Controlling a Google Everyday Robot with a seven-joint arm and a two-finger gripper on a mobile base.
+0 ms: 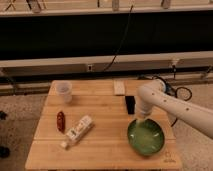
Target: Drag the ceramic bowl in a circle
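Your bench (105,117) carried, from the left, a translucent cup (64,91) near its far-left corner, then a small red item (60,121) and a white bottle (77,131) lying aslant toward the front-left. Bare wood ran through the middle. A pale block (119,87) sat by the far edge, with a black slab (130,105) just right of centre. The ceramic bowl (146,139) lay in the front-right corner, close to the right and front edges, with open room only to its left. Your hand (141,120) was down at the bowl's far rim; how far it was open, you could not tell.
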